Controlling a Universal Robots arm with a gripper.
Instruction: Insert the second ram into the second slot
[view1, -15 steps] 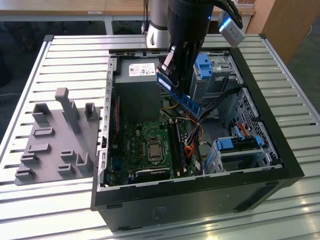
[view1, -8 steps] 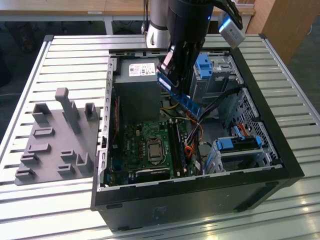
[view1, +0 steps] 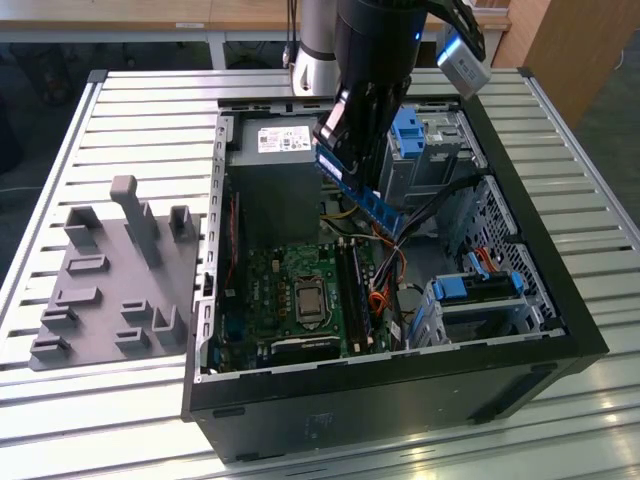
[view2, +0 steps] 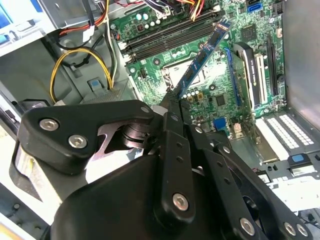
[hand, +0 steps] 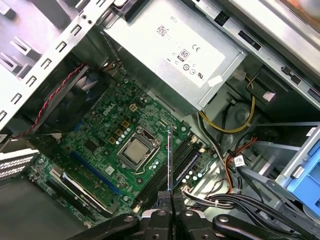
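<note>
- Second wrist view: met first the black links of the gripper (view2: 172, 102), closest to the lens, pinched shut on the near end of the second ram (view2: 202, 57). Saw the blue stick reaching out above the green motherboard (view2: 210, 95), clear of it and aimed toward the dark memory slots (view2: 165, 37).
- First wrist view: caught the second ram (hand: 170, 160) edge-on as a thin line rising from the gripper (hand: 168, 196). Placed it above the memory slots (hand: 172, 167), just beside the CPU socket (hand: 135, 150), touching none. Could not tell which slot lay under it.
- Exterior view: found the gripper (view1: 338, 148) lowered into the open computer case (view1: 400, 400), holding the second ram (view1: 370, 200) tilted. Placed the stick at about one o'clock from the CPU socket (view1: 305, 298), well above the memory slots (view1: 355, 295) at the socket's three o'clock. Noted orange cables (view1: 385, 290) at three o'clock of the slots and a grey fixture plate (view1: 110, 280) at nine o'clock of the case.
- Judged the tilt the chief hazard: pressed down askew, could seat one end alone, jam on a latch or strain the board.
- Judged a hold near one end likely to let the stick pivot under pressure.
- Feared also a landing in the neighbouring slot, given such close spacing, and a snag on the nearby cables.
</note>
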